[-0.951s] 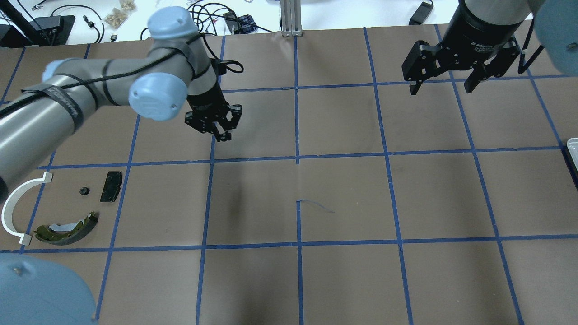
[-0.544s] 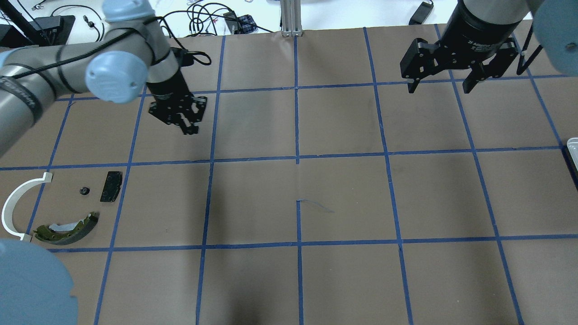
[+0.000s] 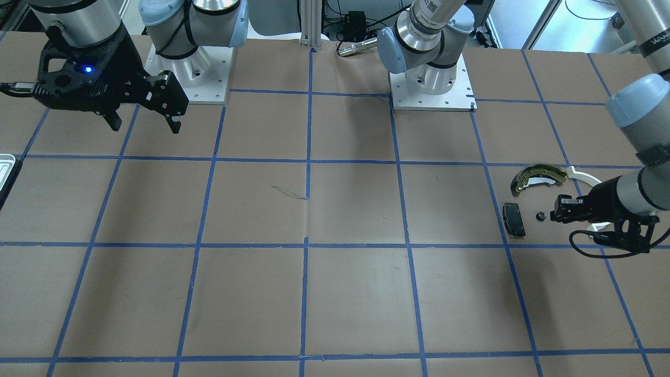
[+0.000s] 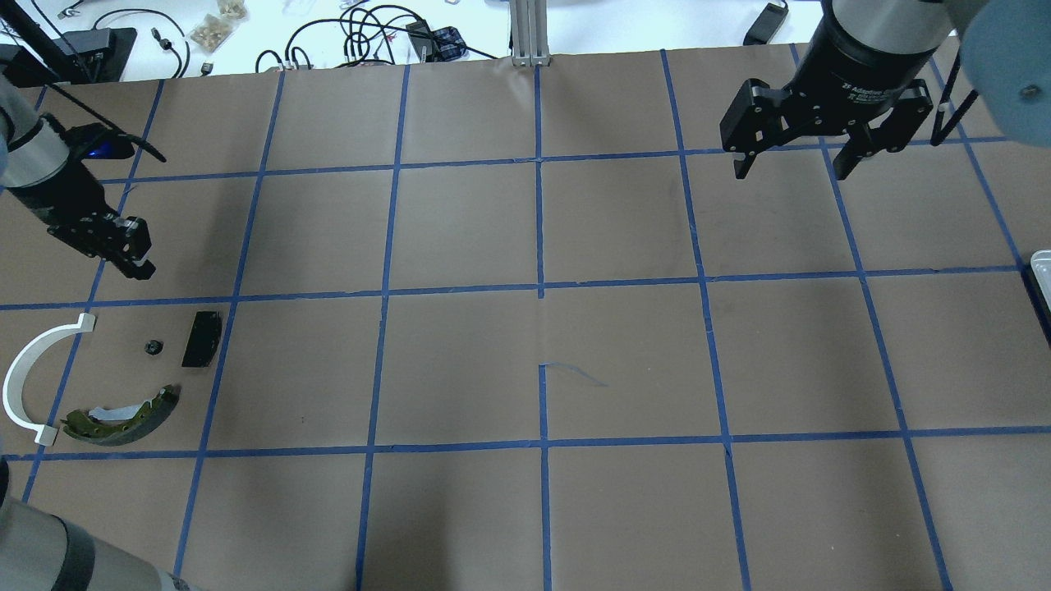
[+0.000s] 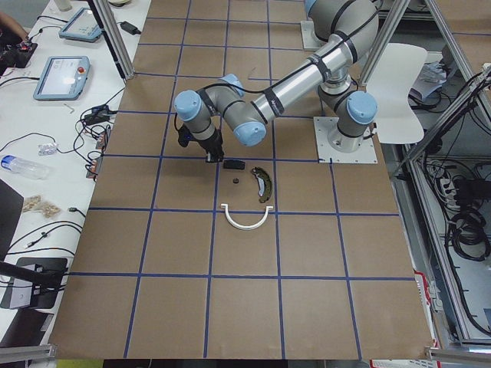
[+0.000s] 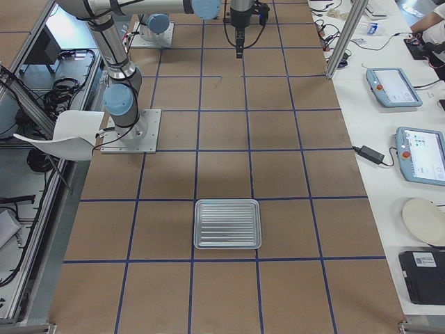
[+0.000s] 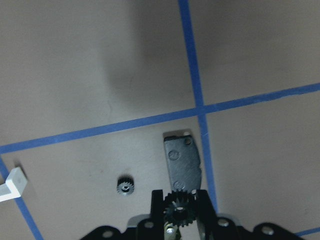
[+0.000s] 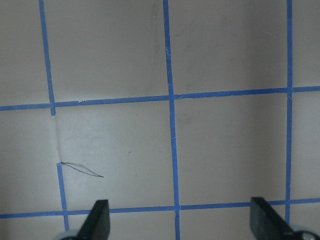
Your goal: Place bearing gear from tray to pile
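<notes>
My left gripper [image 4: 134, 264] is shut on a small black bearing gear [image 7: 177, 212], held above the table just beyond the pile. The pile holds a white arc strip [image 4: 29, 373], an olive-gold brake shoe [image 4: 123, 419], a black pad [image 4: 201, 338] and another small black gear [image 4: 152, 347]. In the left wrist view the pad [image 7: 183, 162] lies right under the held gear, and the loose gear [image 7: 125, 186] lies to its left. My right gripper [image 4: 792, 164] is open and empty over the far right squares. The silvery tray [image 6: 227, 223] looks empty.
Only a corner of the tray shows at the overhead view's right edge [image 4: 1043, 271]. Brown paper with a blue tape grid covers the table. Cables and small items lie beyond the far edge [image 4: 369, 33]. The arm bases stand at the robot's side [image 3: 432, 84].
My left arm has swung left from the middle-left squares to beside the pile, still gripping the gear. My right gripper has barely shifted.
</notes>
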Controlling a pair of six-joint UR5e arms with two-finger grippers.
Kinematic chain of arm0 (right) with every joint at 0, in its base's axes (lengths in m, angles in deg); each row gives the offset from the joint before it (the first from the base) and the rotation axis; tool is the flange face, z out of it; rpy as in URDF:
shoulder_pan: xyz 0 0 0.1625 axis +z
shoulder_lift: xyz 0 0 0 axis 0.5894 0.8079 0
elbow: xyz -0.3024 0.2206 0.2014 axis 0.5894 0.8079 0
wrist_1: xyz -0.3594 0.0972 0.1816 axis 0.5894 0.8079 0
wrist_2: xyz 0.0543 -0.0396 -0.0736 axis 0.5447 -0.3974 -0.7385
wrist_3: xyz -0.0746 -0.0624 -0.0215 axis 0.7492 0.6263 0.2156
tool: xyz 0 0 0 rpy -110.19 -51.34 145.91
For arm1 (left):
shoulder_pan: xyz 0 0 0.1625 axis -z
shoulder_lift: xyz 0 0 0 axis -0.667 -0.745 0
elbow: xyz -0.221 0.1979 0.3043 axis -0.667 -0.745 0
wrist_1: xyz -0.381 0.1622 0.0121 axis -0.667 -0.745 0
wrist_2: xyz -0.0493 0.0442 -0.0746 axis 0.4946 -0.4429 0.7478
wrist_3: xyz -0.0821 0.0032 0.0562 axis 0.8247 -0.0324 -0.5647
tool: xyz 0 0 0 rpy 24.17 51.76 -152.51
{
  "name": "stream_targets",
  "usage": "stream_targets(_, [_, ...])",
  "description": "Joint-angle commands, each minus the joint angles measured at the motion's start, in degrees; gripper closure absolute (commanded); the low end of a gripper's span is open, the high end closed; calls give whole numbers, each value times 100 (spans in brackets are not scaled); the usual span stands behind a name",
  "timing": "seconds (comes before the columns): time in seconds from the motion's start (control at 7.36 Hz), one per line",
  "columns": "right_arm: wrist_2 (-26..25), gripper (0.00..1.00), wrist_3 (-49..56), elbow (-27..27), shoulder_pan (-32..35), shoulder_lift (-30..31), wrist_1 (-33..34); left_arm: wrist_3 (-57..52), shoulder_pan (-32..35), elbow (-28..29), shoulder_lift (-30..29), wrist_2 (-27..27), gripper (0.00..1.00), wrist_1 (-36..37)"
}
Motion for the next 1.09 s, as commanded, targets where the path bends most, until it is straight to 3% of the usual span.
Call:
stream_targets(0.0, [-27, 0, -4, -36, 1, 0, 66, -395, -286, -450, -158, -6, 100, 838])
stream_targets(0.27, [-63, 0, -4, -36, 1, 0, 66, -458, -322, -733, -229, -24, 100, 1185])
stream_targets(0.95, [-71, 0, -4, -44, 1, 0, 66, -669, -621, -804, -396, -24, 100, 1186])
